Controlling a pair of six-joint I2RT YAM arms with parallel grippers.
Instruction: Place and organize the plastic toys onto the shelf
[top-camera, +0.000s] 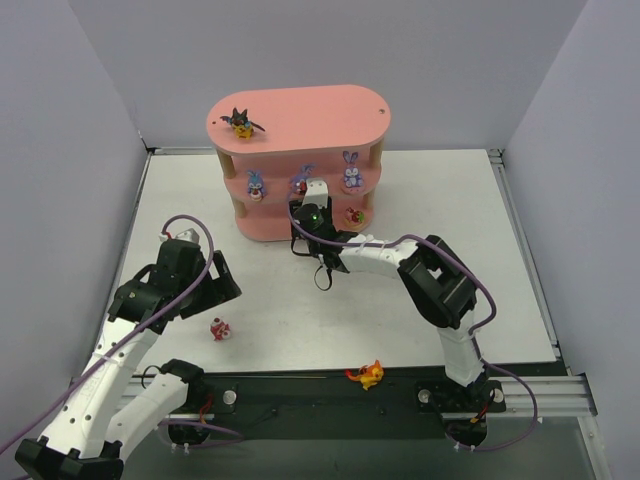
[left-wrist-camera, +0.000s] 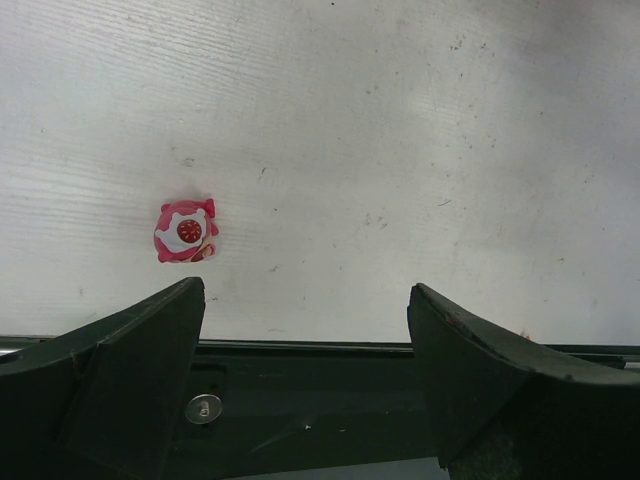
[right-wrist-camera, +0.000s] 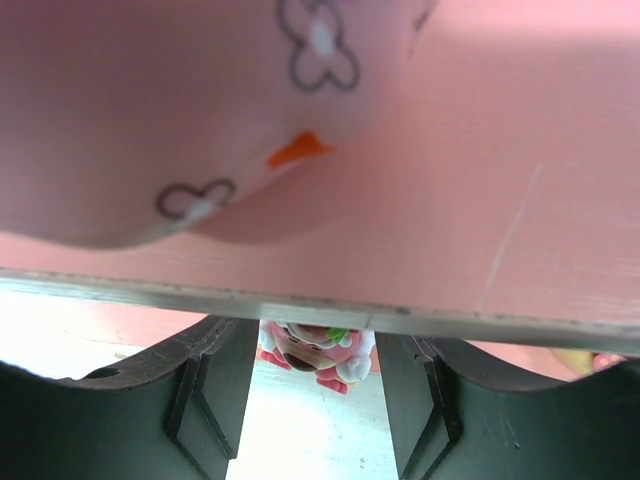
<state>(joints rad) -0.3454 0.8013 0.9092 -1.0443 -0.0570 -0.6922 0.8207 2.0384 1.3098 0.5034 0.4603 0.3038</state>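
Note:
The pink shelf (top-camera: 300, 105) stands at the back. The black bat toy (top-camera: 241, 122) is on its top board. Three bunnies (top-camera: 255, 183) (top-camera: 300, 180) (top-camera: 352, 172) stand on the middle tier, and a red-and-white toy (top-camera: 355, 215) on the lower tier. My right gripper (top-camera: 312, 202) (right-wrist-camera: 310, 350) reaches under the middle board (right-wrist-camera: 400, 200) and is partly open in front of another red-and-white toy (right-wrist-camera: 315, 352). A third red-and-white toy (top-camera: 220, 328) (left-wrist-camera: 186, 231) lies on the table. My left gripper (top-camera: 218, 280) (left-wrist-camera: 305, 300) is open and empty above it. The orange toy (top-camera: 366, 374) lies by the near edge.
The black base rail (top-camera: 300, 392) (left-wrist-camera: 300, 400) runs along the near edge, with the orange toy on it. White walls enclose the table on the left, back and right. Purple cables loop off both arms.

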